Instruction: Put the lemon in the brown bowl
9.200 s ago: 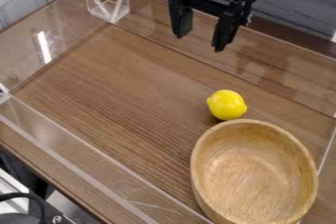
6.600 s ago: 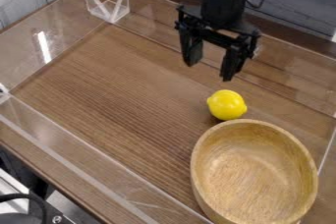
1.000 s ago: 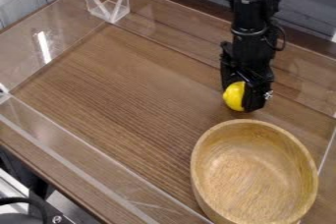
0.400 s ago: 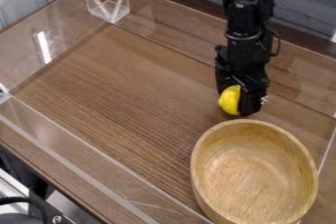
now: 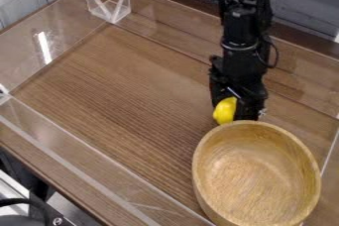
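The gripper (image 5: 231, 109) is clamped on the lemon (image 5: 225, 110), just beyond the far rim of the brown wooden bowl (image 5: 212, 180), whose inside holds nothing.

We see only part of the small bright yellow lemon (image 5: 225, 111); the black hand (image 5: 235, 104) covers the rest. The large round light-brown wooden bowl (image 5: 257, 175), at the table's near right corner, is clipped by the bottom edge.
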Tool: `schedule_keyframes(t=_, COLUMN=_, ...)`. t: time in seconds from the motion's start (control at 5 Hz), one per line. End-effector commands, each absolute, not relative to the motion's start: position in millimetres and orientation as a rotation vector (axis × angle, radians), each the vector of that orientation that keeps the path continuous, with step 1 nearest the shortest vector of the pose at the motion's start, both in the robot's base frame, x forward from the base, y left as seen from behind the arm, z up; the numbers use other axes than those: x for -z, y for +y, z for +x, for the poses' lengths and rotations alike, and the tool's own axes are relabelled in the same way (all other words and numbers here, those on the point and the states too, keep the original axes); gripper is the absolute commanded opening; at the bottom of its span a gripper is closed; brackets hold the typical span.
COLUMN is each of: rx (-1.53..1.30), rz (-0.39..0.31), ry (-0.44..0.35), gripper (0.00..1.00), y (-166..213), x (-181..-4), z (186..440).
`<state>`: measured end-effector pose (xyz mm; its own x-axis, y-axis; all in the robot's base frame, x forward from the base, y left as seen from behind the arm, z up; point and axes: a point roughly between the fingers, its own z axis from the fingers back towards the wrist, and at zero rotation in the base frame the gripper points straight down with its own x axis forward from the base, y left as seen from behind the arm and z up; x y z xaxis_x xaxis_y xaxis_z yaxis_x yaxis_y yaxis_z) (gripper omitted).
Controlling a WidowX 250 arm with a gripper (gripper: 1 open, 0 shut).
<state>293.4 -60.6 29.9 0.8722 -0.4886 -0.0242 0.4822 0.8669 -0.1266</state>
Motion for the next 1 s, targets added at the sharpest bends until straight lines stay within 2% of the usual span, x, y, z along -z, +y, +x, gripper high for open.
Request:
schedule_keyframes(t=0.0, rx=0.514, rz=-0.113, ry=0.023, gripper=0.0, y=-65, x=-43.0, z=291)
schedule_keyframes(t=0.8, rx=0.514, rz=-0.12, ry=0.021, gripper=0.0, y=-73, x=-47.0, z=276)
